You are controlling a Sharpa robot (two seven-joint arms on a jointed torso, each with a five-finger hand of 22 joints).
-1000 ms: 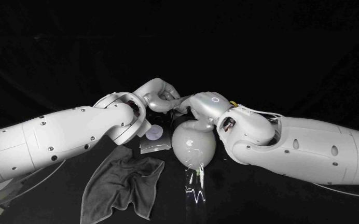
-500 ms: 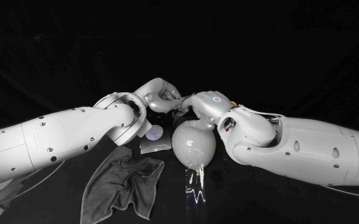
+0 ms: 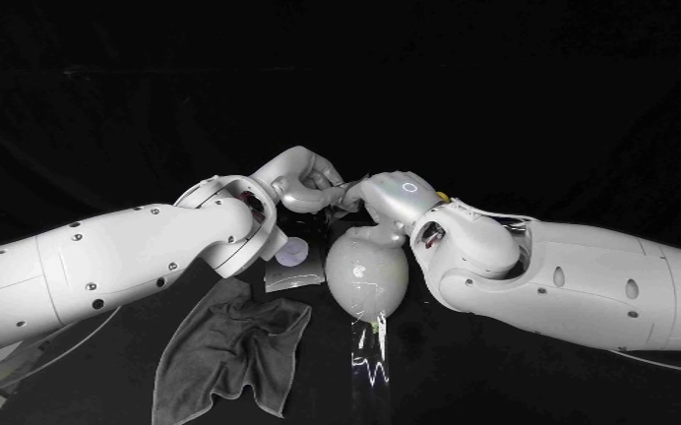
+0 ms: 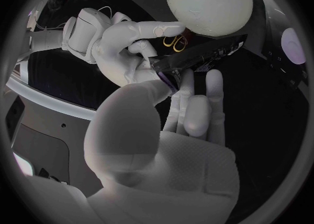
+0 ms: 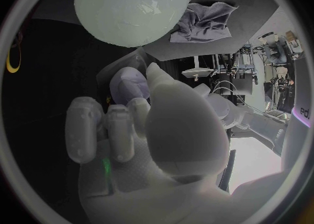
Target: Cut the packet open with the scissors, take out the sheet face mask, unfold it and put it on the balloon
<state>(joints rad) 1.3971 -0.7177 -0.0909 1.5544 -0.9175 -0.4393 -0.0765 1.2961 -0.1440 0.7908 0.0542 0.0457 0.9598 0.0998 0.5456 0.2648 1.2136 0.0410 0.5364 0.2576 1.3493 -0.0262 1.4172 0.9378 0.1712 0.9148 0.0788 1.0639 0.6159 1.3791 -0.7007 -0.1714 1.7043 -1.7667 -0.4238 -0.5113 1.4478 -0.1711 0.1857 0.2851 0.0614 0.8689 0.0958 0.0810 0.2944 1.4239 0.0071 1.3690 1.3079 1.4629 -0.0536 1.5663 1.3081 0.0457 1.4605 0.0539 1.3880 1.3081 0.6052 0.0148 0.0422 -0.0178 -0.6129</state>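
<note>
Packet point(image 4: 199, 56), dark, glossy and flat, is pinched at its near end between the thumb and fingers of my left hand point(image 4: 186, 124). My right hand point(image 4: 121, 43) pinches that same end just beside it. Its long axis runs away from both hands towards the smooth, pale balloon point(image 4: 208, 3), with the yellow-handled scissors point(image 4: 173, 42) beyond my right hand

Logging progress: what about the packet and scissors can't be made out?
Packet: cut or not; left wrist view, end under fingers of the right robot hand.
Scissors: blades, covered by that hand and the packet.
Head view: the grip, too small to tell.
</note>
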